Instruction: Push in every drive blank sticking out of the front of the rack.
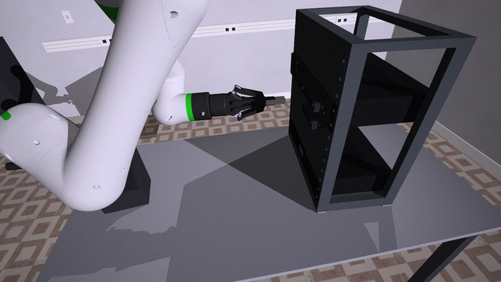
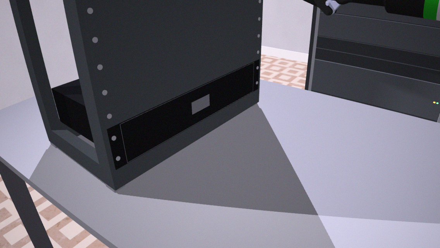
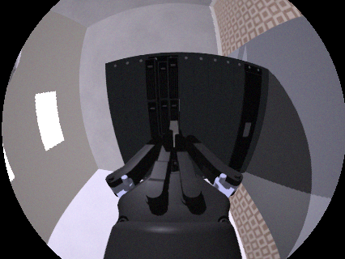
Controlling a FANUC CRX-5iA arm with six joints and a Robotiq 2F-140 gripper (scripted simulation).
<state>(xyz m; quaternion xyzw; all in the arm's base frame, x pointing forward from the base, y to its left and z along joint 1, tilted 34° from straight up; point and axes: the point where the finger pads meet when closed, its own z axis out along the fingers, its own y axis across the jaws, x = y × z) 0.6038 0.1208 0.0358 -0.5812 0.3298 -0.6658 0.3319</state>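
Observation:
The black rack (image 1: 342,122) (image 2: 172,61) (image 3: 215,101) stands upright on the table. Its drive bays (image 3: 151,82) form three rows in the wrist view. In the top view, two drive blanks with grey front pieces stick out of the rack front: an upper one (image 1: 316,106) and a lower one (image 1: 314,124). Whether others stick out is hard to tell in the dark. My gripper (image 1: 280,100) (image 3: 174,126) is shut and empty, its grey tips pointing at the rack front with a visible gap. The exterior view shows only part of the gripper at the top edge.
The table (image 1: 227,210) (image 2: 354,154) carries the rack. A lower black unit with a grey label (image 2: 200,104) (image 3: 246,129) sits flush in the rack. A dark cabinet (image 2: 369,76) stands beyond the table. A dark block (image 1: 138,189) is by the arm's elbow.

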